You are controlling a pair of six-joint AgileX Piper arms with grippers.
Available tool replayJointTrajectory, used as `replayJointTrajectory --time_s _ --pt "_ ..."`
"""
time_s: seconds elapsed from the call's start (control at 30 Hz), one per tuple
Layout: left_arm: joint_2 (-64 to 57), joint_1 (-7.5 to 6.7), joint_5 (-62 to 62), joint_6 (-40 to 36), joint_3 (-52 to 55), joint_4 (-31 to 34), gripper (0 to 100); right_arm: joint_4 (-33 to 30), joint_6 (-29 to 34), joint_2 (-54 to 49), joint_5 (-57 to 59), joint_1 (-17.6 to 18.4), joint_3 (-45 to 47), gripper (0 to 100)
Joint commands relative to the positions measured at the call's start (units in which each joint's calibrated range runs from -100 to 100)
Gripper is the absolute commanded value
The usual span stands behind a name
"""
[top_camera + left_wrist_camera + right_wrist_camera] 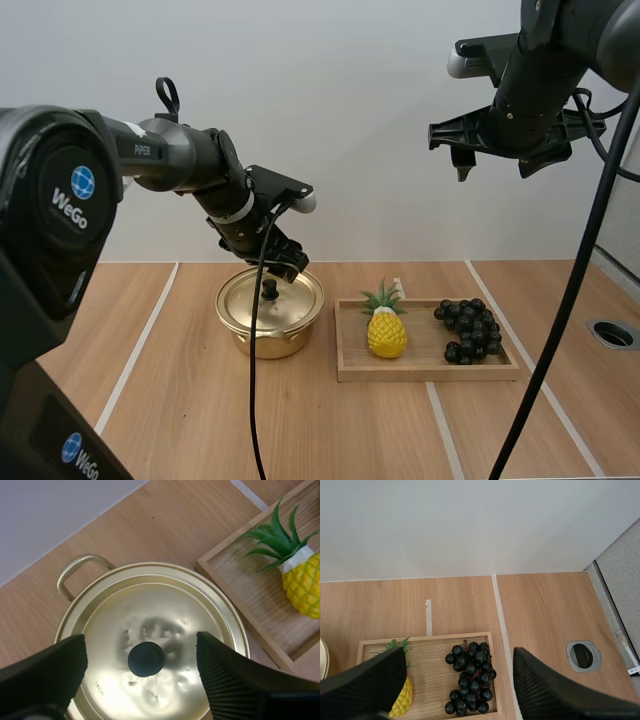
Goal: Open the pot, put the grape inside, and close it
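One tray (430, 373) holds grapes (470, 328), pineapple (387, 334) (pot (264, 345) closed)

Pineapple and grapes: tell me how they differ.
The pineapple is yellow with a green crown; the grapes are near-black. The pineapple stands as one piece; the grapes lie as a cluster of small balls. Both sit in the wooden tray.

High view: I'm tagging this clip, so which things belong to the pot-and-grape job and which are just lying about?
Job: pot, lid, bunch of grapes, left gripper open above the lid's knob, right gripper open high over the grapes.
Lying about: pineapple, wooden tray holding it and the grapes.
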Motion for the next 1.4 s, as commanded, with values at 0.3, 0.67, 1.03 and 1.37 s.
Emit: replayJointTrajectory --time_s 0.3,0.67,1.03,1.37 --pt "2.8 -0.23 -0.5 -2.4 0.1 2.6 100 -0.6 -0.3 -0.3 0.0 -0.3 2.4 100" --pt "3.7 -0.23 -1.4 -2.4 0.1 2.6 100 -5.4 0.0 -0.3 0.0 -0.8 10.8 100" --pt "3.8 -0.23 -1.4 -2.6 0.1 2.6 100 -5.4 0.0 -0.3 0.0 -0.8 11.6 100" --pt "4.0 -0.23 -5.1 -2.6 0.1 2.6 100 -5.4 0.0 -0.3 0.0 -0.8 11.6 100"
